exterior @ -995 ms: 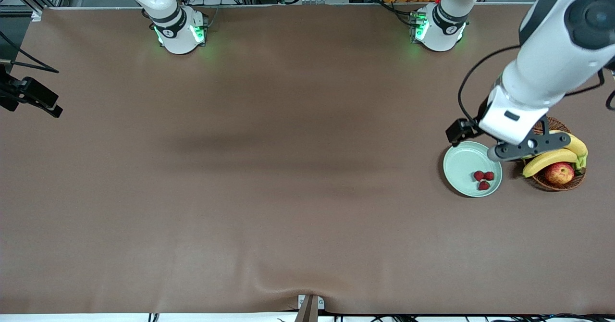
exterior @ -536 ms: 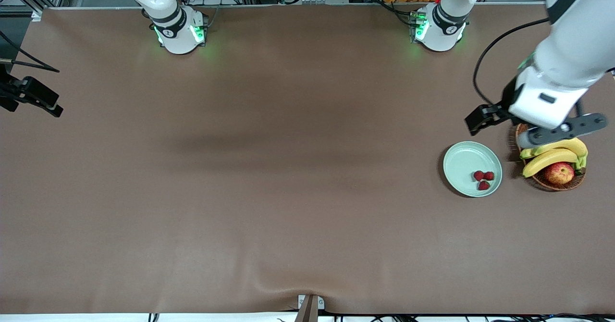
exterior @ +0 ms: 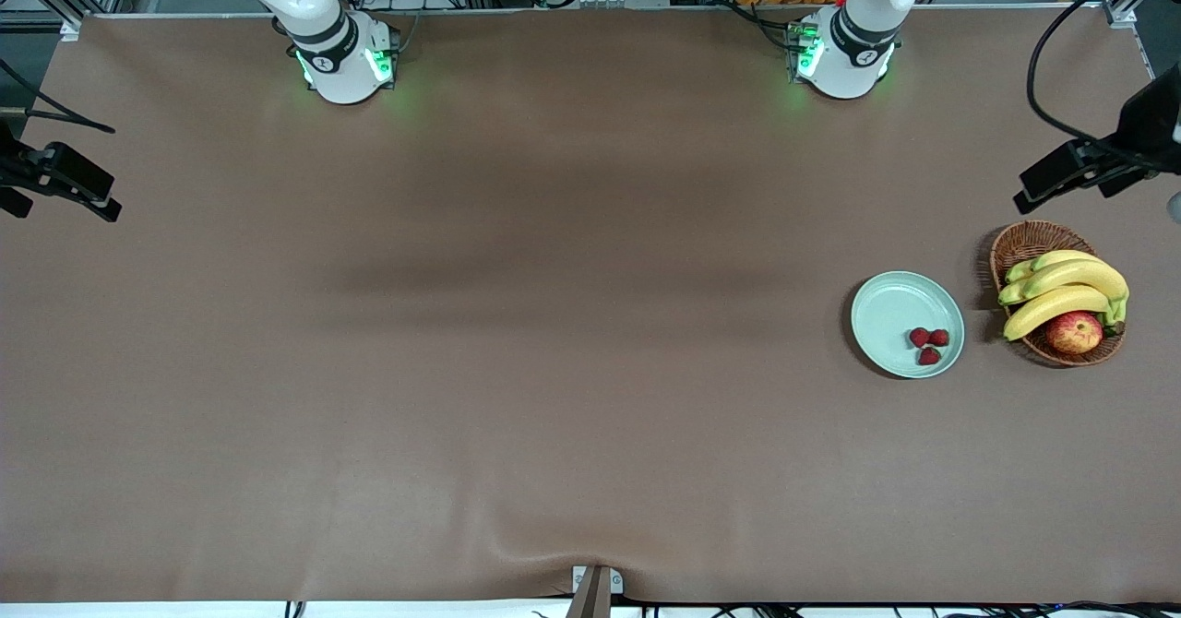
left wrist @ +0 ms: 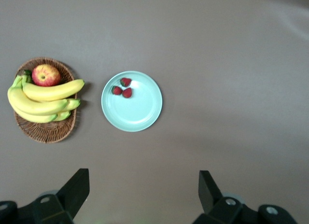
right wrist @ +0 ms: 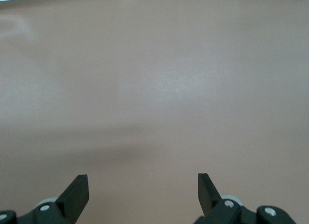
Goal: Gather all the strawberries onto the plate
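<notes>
Three strawberries [exterior: 928,343] lie together in the pale green plate [exterior: 890,309], on its side nearest the wicker basket. They also show in the left wrist view [left wrist: 122,88], in the plate [left wrist: 140,113]. My left gripper [left wrist: 143,192] is open and empty, high above the table, well clear of the plate. In the front view only a dark part of the left hand [exterior: 1070,173] shows, at the left arm's end of the table. My right gripper [right wrist: 143,192] is open and empty over bare table at the right arm's end.
A brown wicker basket [exterior: 1022,240] with bananas [exterior: 1061,291] and a red-yellow apple [exterior: 1073,332] stands beside the plate, toward the left arm's end. It also shows in the left wrist view [left wrist: 46,132]. The brown table cover [exterior: 554,323] is bare elsewhere.
My left arm has lifted away from over the plate and basket and drawn back toward the left arm's end of the table. The strawberries and plate have not moved.
</notes>
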Robot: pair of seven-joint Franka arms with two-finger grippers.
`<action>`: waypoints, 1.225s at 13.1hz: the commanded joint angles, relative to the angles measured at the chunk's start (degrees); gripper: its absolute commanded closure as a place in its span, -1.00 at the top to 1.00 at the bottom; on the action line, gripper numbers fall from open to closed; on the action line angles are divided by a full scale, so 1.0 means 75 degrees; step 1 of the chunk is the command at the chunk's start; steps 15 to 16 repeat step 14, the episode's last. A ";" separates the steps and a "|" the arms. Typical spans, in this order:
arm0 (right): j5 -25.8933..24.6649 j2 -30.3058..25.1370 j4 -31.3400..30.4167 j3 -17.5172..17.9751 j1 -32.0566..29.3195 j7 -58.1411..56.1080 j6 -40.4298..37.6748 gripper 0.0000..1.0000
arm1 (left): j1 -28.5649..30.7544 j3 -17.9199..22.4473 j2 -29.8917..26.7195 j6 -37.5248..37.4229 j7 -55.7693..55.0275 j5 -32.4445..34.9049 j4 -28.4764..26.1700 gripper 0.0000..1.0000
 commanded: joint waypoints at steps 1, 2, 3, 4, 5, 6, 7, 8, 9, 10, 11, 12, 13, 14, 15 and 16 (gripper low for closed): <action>-0.0075 0.0096 0.0202 -0.0039 0.0031 -0.0107 -0.0131 1.00 | -0.0226 0.0248 -0.0991 0.0113 0.0132 -0.0172 -0.1236 1.00; -0.0063 0.0096 0.0202 -0.0051 0.0019 -0.0107 -0.0131 1.00 | -0.0225 0.0248 -0.1261 0.0160 0.0132 -0.0172 -0.1553 1.00; -0.0052 0.0096 0.0202 -0.0051 0.0019 -0.0107 -0.0131 1.00 | -0.0237 0.0248 -0.1449 0.0172 0.0132 -0.0172 -0.1776 1.00; -0.0040 0.0096 0.0202 -0.0051 0.0019 -0.0107 -0.0131 1.00 | -0.0237 0.0248 -0.1497 0.0161 0.0178 -0.0172 -0.1802 1.00; -0.0040 0.0096 0.0202 -0.0051 0.0019 -0.0107 -0.0131 1.00 | -0.0237 0.0294 -0.1463 0.0137 0.0445 -0.0137 -0.1767 1.00; -0.0040 0.0096 0.0202 -0.0051 0.0019 -0.0107 -0.0131 1.00 | -0.0249 0.0457 -0.1428 0.0137 0.0819 -0.0114 -0.1744 1.00; -0.0040 0.0096 0.0202 -0.0051 0.0019 -0.0107 -0.0131 1.00 | -0.0342 0.0679 -0.1381 0.0137 0.1009 -0.0125 -0.1685 1.00; -0.0040 0.0096 0.0202 -0.0051 0.0019 -0.0107 -0.0131 1.00 | -0.0505 0.0774 -0.1357 0.0126 0.0964 -0.0114 -0.1638 1.00; -0.0040 0.0096 0.0202 -0.0051 0.0019 -0.0107 -0.0131 1.00 | -0.0541 0.0798 -0.1369 0.0114 0.0964 -0.0102 -0.1638 1.00; -0.0040 0.0096 0.0190 -0.0051 0.0019 -0.0107 -0.0131 1.00 | -0.0565 0.0799 -0.1369 0.0090 0.0964 -0.0102 -0.1638 1.00; -0.0040 0.0096 0.0202 -0.0051 0.0019 -0.0107 -0.0131 1.00 | -0.0681 0.0822 -0.1369 0.0079 0.0952 -0.0102 -0.1638 1.00; -0.0028 0.0096 0.0202 -0.0051 0.0007 -0.0107 -0.0131 1.00 | -0.0810 0.1008 -0.1369 0.0055 0.0894 -0.0102 -0.1638 1.00; -0.0028 0.0096 0.0190 -0.0051 0.0019 -0.0107 -0.0131 1.00 | -0.0962 0.1149 -0.1369 0.0020 0.0893 -0.0125 -0.1638 1.00; -0.0028 0.0096 0.0190 -0.0051 0.0007 -0.0107 -0.0131 1.00 | -0.0987 0.1162 -0.1369 -0.0026 0.0893 -0.0148 -0.1638 1.00; -0.0028 0.0096 0.0190 -0.0051 0.0007 -0.0107 -0.0131 1.00 | -0.0987 0.1162 -0.1369 -0.0026 0.0893 -0.0148 -0.1638 1.00; -0.0028 0.0096 0.0190 -0.0051 0.0007 -0.0107 -0.0131 1.00 | -0.0987 0.1162 -0.1369 -0.0026 0.0893 -0.0148 -0.1638 1.00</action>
